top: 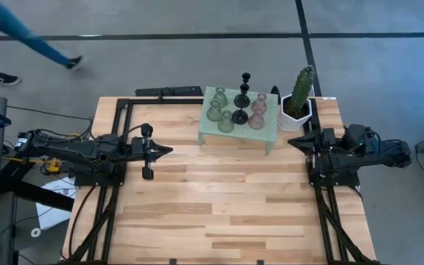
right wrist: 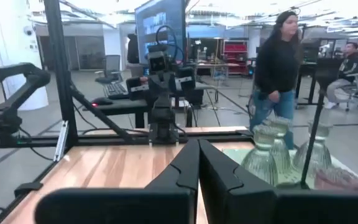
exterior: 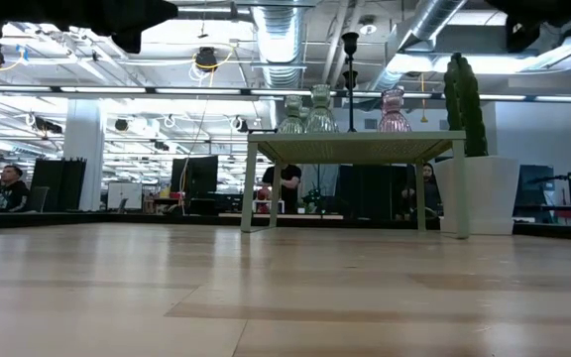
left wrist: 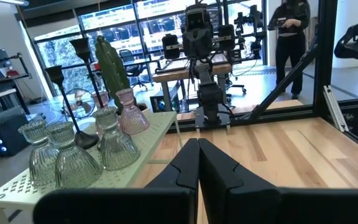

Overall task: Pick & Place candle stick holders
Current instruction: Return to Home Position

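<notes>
Candle stick holders (top: 240,100): all seven stand clustered on the mint stand (top: 271,131), just beside the cactus (top: 300,88); placing looks done, nothing left on the wooden surface (top: 219,206). Left gripper (top: 166,151) and right gripper (top: 291,139) are at opposite sides, fingers together, empty. A person (top: 20,33) walks the grey floor beyond.

Before me, seven candle holders (top: 226,121) stand upright together atop the mint stand (top: 235,137): two black, three green, two pink.

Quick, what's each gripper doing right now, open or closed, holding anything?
Left gripper: closed, holding nothing, at the table's left side.
Right gripper: closed, holding nothing, at the right side.
</notes>
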{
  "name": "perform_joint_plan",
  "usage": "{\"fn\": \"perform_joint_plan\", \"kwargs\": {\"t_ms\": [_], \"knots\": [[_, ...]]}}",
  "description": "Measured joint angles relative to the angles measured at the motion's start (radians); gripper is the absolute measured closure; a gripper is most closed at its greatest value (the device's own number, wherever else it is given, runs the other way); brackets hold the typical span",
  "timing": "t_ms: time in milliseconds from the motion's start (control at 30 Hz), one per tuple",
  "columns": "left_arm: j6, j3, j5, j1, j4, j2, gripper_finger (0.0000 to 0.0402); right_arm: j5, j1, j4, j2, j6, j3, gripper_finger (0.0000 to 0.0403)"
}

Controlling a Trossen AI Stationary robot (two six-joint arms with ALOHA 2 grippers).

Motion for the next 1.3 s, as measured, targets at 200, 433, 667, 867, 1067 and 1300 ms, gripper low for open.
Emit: {"fn": "perform_joint_plan", "kwargs": {"t_ms": [200, 433, 667, 867, 1067, 1300], "knots": [[0.000, 0.000, 0.000, 0.000, 0.008, 0.000, 0.0397, -0.031, 0.001, -0.084, -0.059, 0.000, 0.000, 0.0403], [0.000, 0.000, -0.002, 0.000, 0.013, 0.000, 0.0396, -0.026, 0.001, -0.141, -0.139, 0.016, 0.000, 0.0403], [0.000, 0.001, -0.003, 0.000, 0.015, 0.000, 0.0396, -0.039, 0.001, -0.073, -0.138, 0.042, -0.103, 0.0403], [0.000, 0.001, -0.003, 0.000, 0.015, 0.000, 0.0396, -0.073, 0.001, 0.126, -0.138, 0.059, -0.301, 0.0403], [0.000, 0.001, -0.003, 0.000, 0.015, 0.000, 0.0396, -0.190, 0.001, 0.305, -0.138, 0.054, -0.435, 0.0403], [0.031, 0.001, -0.004, 0.000, 0.015, 0.000, 0.0396, -0.212, 0.001, 0.305, -0.139, 0.052, -0.445, 0.0403]]}}
